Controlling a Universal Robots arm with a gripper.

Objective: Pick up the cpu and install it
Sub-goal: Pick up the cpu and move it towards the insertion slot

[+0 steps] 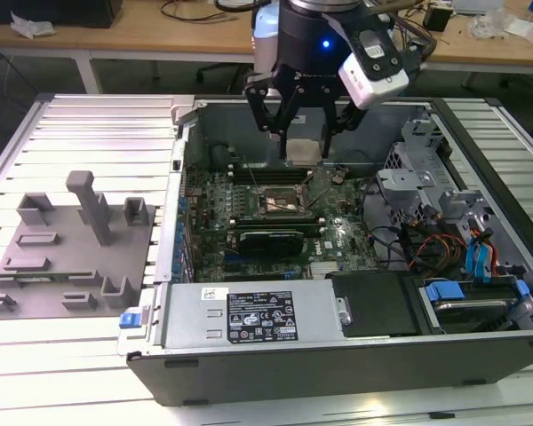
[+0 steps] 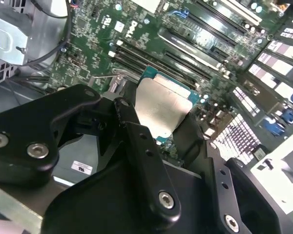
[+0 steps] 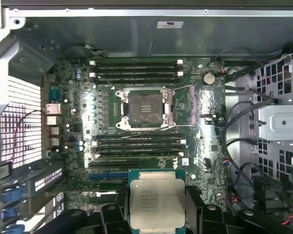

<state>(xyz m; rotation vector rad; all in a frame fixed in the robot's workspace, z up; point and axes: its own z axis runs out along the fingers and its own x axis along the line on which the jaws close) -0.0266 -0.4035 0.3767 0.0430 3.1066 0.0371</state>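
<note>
The fingers (image 3: 122,201) are clamped on the cpu (image 3: 157,202), one on each flank. Its metal top faces the first wrist view, where the frame cuts off one edge. In the exterior view the gripper (image 1: 304,142) hangs inside the open computer case (image 1: 275,373), at about twelve o'clock from the dark socket (image 1: 280,200) and apart from it. Black linkage hides the cpu's gripped edges in the second wrist view.

It was a lab. A robot arm (image 1: 306,35) hung over an open computer (image 1: 258,315) on a metal table (image 1: 98,133). Far behind stood wooden desks (image 1: 142,35) with cables (image 1: 195,11) on them.
</note>
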